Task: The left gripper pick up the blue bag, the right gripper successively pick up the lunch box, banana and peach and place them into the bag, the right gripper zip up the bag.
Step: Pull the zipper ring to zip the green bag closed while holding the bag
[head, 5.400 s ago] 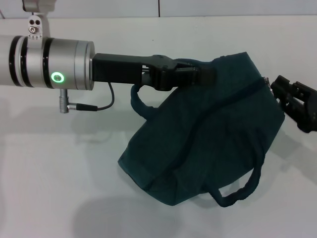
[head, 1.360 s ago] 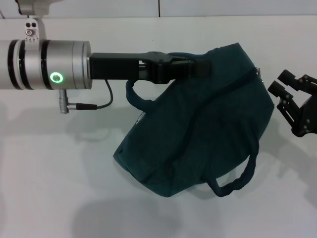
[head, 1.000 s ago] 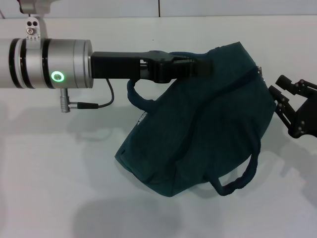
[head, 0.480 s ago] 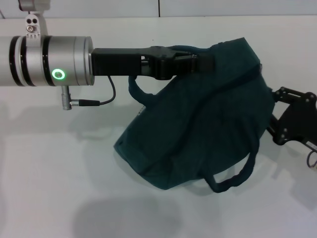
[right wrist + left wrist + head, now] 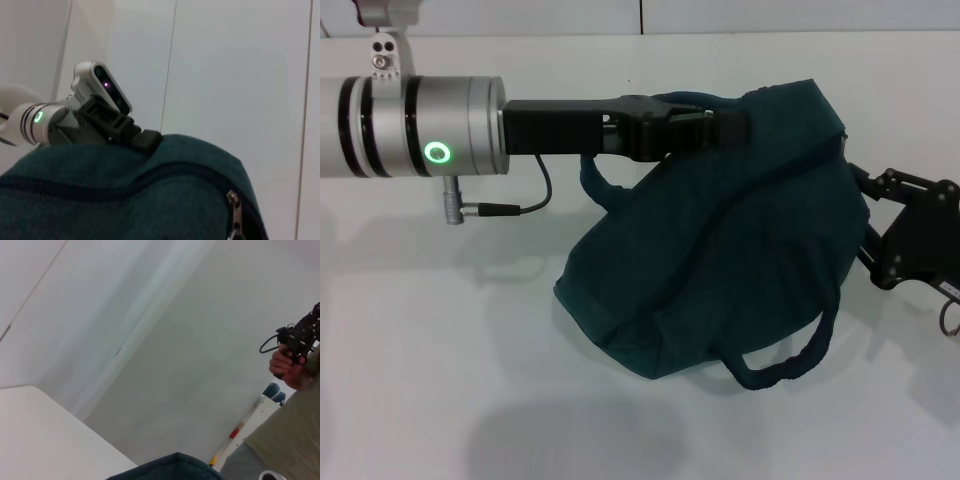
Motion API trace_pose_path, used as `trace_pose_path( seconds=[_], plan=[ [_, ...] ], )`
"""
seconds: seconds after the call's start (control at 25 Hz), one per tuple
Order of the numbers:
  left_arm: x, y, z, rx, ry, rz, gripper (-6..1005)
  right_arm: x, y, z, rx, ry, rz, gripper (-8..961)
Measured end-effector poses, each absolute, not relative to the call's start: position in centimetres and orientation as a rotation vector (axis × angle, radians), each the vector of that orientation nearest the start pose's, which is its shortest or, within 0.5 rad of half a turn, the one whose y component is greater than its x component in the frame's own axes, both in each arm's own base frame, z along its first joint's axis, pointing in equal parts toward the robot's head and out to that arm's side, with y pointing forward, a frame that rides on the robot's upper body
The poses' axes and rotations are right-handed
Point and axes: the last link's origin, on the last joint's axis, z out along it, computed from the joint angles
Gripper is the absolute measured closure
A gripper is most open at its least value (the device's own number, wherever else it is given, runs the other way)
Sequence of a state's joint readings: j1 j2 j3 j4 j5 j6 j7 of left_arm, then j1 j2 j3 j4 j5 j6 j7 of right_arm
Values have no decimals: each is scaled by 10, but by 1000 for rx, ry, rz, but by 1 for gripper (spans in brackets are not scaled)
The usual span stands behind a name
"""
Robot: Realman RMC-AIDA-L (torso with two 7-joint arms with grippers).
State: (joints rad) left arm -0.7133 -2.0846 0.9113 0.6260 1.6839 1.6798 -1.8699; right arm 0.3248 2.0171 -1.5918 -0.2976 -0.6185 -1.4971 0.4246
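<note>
White counter [image 5: 440, 330] fills the head view, with a pale wall behind. Bag [image 5: 720, 260] hangs raised over the counter, its lower corner near or on the surface; which cannot be told. One handle loops below, the other beside the left arm. Bag zip is closed along the visible seam, pull [image 5: 234, 207] at the end. Left gripper [image 5: 720, 128] has its jaws clamped on the bag's top edge. Right gripper [image 5: 880, 235] sits against the bag's right side; jaw state cannot be told.
</note>
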Motion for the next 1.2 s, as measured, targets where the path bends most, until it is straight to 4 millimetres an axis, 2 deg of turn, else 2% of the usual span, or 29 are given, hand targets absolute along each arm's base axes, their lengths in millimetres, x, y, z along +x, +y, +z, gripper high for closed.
trace_pose_path(
  seconds=[1.0,1.2],
  plan=[
    [-154,349,-15,-2924,-1047,-1142,944,275,274,-17,-2166,7,1040,869],
    [-156,347,-17,-2922,-1071,-1145,944,276,276,-13,-2125,13,1036,951]
  ],
)
